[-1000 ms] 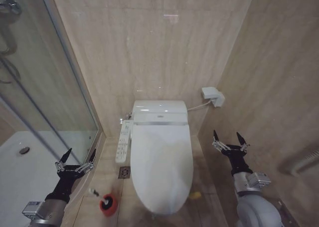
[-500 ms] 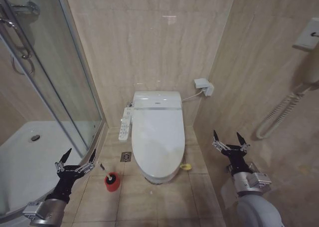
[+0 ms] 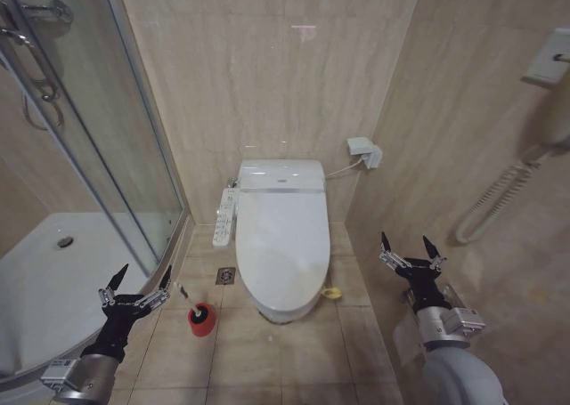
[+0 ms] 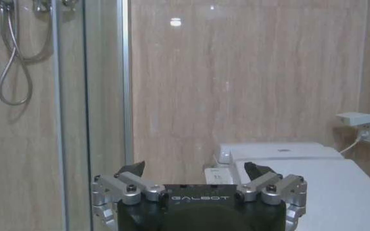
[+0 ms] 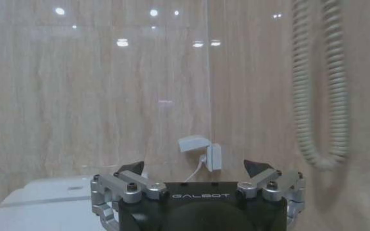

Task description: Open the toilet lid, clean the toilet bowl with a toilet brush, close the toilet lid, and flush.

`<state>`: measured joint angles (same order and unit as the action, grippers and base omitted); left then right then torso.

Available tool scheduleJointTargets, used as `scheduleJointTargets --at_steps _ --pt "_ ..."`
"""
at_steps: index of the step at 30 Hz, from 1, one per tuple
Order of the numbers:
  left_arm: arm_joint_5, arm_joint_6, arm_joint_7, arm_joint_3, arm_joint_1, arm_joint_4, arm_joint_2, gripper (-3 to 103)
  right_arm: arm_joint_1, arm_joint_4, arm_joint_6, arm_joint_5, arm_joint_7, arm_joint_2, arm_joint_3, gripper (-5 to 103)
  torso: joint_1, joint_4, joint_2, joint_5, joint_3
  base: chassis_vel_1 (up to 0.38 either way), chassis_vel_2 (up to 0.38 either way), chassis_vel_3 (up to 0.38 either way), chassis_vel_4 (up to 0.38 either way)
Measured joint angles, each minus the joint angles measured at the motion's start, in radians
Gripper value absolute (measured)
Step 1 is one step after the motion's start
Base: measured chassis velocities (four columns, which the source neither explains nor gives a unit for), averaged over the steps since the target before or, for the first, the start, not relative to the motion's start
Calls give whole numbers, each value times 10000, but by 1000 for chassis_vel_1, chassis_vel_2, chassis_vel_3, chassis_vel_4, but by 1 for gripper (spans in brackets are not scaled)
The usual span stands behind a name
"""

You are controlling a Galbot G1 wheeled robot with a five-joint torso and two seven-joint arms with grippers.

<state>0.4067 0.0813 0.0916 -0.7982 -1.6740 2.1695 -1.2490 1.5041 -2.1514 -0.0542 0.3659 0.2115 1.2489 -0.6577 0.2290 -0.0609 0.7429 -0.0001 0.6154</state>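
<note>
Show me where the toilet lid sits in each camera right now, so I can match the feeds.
Head view: the toilet lid lies closed at centre, between the open left gripper and open right gripper.
Left wrist view: its glossy top is past that gripper's finger.
Right wrist view: a white corner of the toilet beside the gripper; lid or tank cover, cannot tell.
Shared landmark: the white wall socket box.

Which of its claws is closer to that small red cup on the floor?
The left gripper, just beside the small red cup. The right gripper is beyond the toilet.
</note>
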Motion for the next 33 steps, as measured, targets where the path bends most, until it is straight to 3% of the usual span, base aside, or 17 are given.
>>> scheduleJointTargets --at_steps 33 --pt "0 0 0 0 5 0 0 100 -3 0 0 0 0 0 1 100 10 1 -3 0 5 25 9 -23 -7"
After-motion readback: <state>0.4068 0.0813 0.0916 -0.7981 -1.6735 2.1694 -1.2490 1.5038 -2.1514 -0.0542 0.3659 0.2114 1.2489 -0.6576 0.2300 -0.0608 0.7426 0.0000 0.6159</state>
